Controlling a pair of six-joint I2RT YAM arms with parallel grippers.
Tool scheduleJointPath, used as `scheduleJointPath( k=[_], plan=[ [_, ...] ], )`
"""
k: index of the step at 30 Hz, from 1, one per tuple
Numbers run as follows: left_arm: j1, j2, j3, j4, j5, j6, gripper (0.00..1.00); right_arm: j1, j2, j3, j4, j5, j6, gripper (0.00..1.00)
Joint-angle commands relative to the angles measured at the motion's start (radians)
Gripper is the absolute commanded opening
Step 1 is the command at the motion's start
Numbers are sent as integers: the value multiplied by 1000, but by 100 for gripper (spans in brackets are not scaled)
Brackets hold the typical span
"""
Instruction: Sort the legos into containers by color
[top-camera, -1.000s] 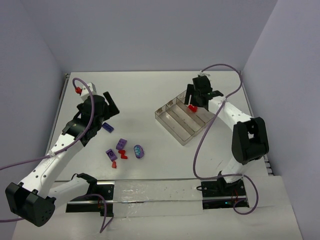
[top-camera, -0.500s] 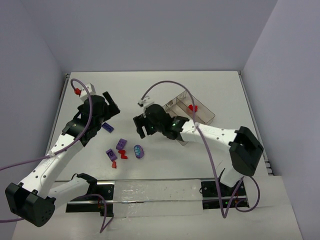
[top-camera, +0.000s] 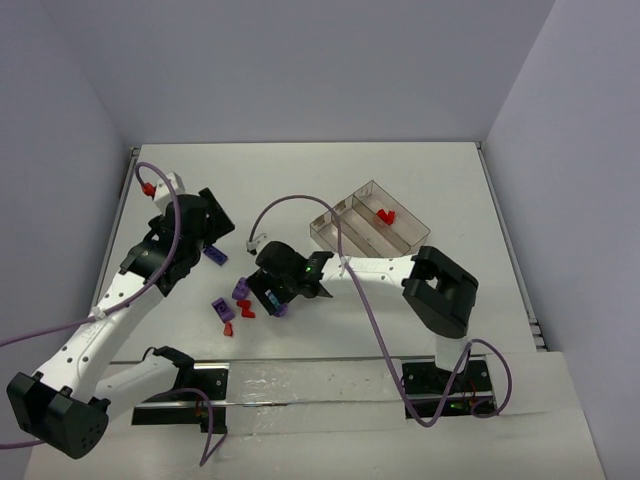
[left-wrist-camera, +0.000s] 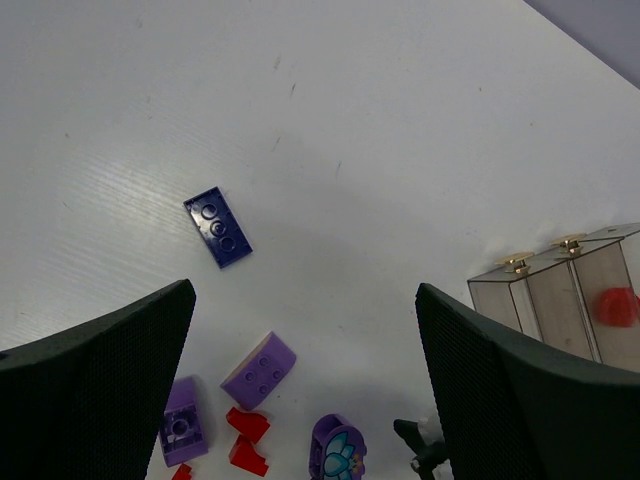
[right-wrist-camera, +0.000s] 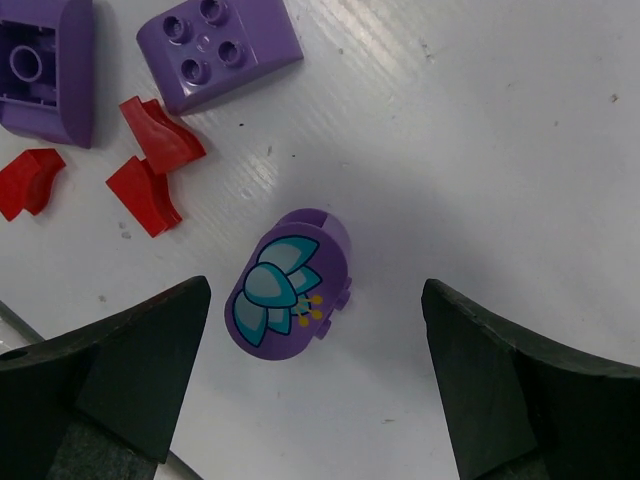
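One flower-printed purple lego (right-wrist-camera: 290, 282) on the desk (right-wrist-camera: 480, 150), between right jaws spread wide, untouched, left jaws apart, dark purple brick (left-wrist-camera: 218, 227) beyond them

Legos scattered, one sorted!
Petal-printed purple brick (right-wrist-camera: 290, 297) lies near a purple four-stud block (right-wrist-camera: 218, 48) and red bits (right-wrist-camera: 150, 165); a dark plate (left-wrist-camera: 218, 227) sits apart (studs down); one red brick (top-camera: 384, 215) rests in the clear tray (top-camera: 352, 207).

Left arm (top-camera: 95, 315) and right arm (top-camera: 380, 268) are both showing white links, black joints, thin purple cables (top-camera: 292, 198) trailing, and black textured tool fingers (left-wrist-camera: 95, 370).
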Motion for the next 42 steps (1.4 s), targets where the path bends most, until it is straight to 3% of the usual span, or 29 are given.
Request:
scheduleJointPath(
  k=[1, 4, 9, 16, 21, 29, 35, 42],
  plan=[
    [-2, 8, 15, 28, 9, -11, 99, 18, 46, 72, -59, 54, 24, 94],
    [-2, 11, 15, 29, 12, -7, 99, 28, 86, 88, -69, 72, 61, 85],
    [-2, -2, 15, 29, 15, -5, 99, 32, 65, 68, -47, 95, 102, 56],
    [-2, -1, 13, 31, 15, -3, 99, 32, 33, 97, -70, 124, 87, 41],
    [-2, 0, 13, 31, 11, -1, 99, -5, -59, 85, -74, 177, 74, 39],
    [-2, 6, 27, 33, 12, 5, 99, -270, -239, 55, -67, 198, 56, 40],
    [-2, 1, 30, 23, 4, 5, 99, -504, -240, 45, -43, 217, 85, 41],
    [-2, 0, 33, 18, 0, 10, 99, -599, -146, 83, -36, 252, 70, 42]
  ],
)
